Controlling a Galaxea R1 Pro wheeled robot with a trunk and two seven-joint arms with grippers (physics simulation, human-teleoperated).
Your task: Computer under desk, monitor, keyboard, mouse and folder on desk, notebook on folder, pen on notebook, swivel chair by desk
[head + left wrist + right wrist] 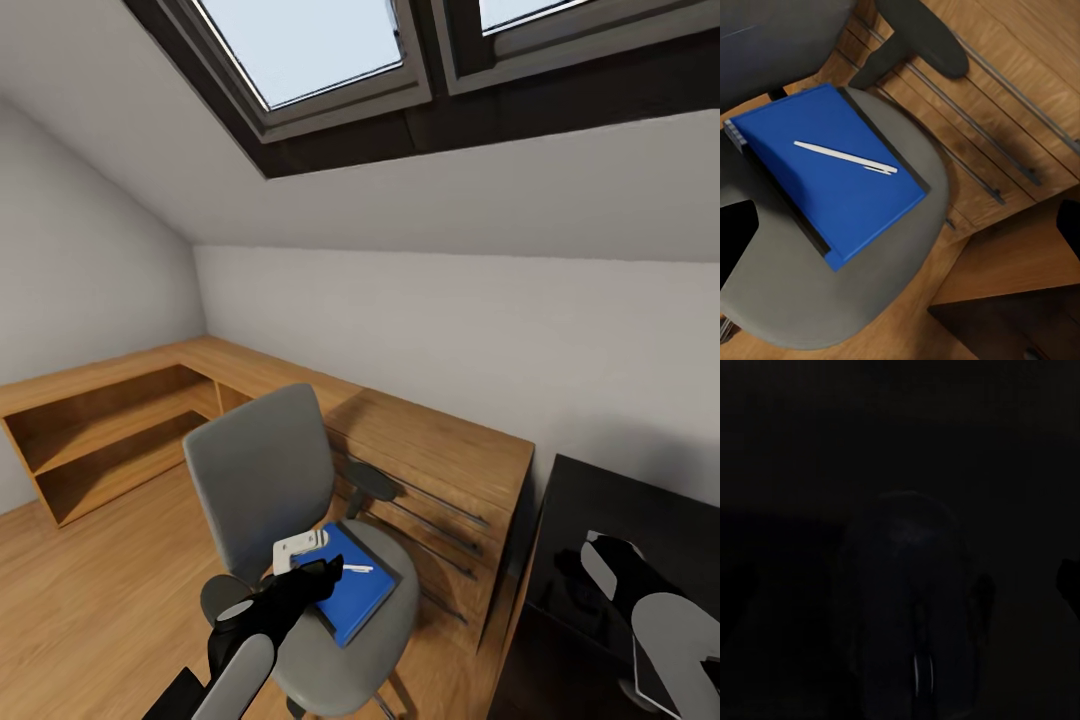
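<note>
The grey swivel chair (262, 470) stands in front of a light wooden drawer cabinet. On its seat lies the bright blue folder (352, 585) (832, 187), with the white pen (356, 569) (846, 157) resting on top. My left gripper (312, 578) (900, 229) hovers open just above the folder's near edge. The black desk (640, 510) is at the right. My right gripper (603, 558) (900, 585) hangs open over it, straddling the black mouse (911, 622) from above without touching it. The notebook, monitor, keyboard and computer are out of view.
The wooden drawer cabinet (440, 450) with metal bar handles sits between chair and desk. A low open wooden shelf unit (100, 440) runs along the left wall. Wooden floor (90, 600) lies left of the chair. A sloped ceiling with skylights (320, 50) is overhead.
</note>
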